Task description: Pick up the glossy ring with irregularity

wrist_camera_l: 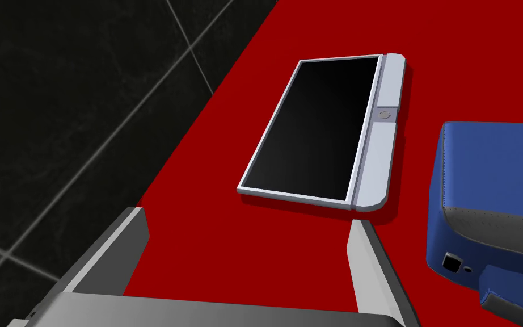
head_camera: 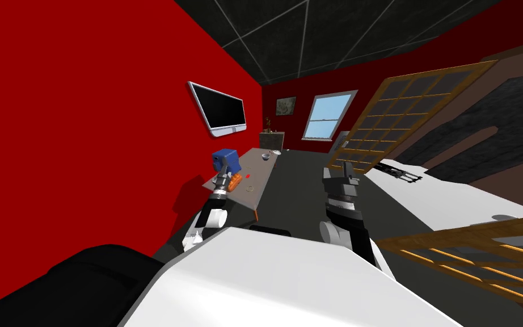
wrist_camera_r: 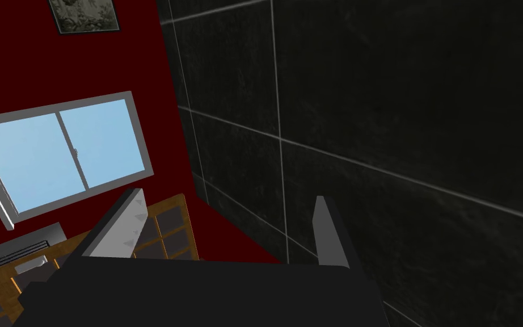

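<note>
Both open and empty, left gripper (wrist_camera_l: 248,222) and right gripper (wrist_camera_r: 229,200); box (wrist_camera_l: 493,193) close by left could snag descent to table (head_camera: 266,170).

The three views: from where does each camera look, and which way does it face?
Head view: from the head, forward over the table and along the room; both forearms show.
Left wrist view: on the left hand, facing the wall television and blue box; open left gripper.
Right wrist view: on the right hand, facing up to the window and dark ceiling; open right gripper.
Shared: head and left wrist views both show the television and box.
</note>
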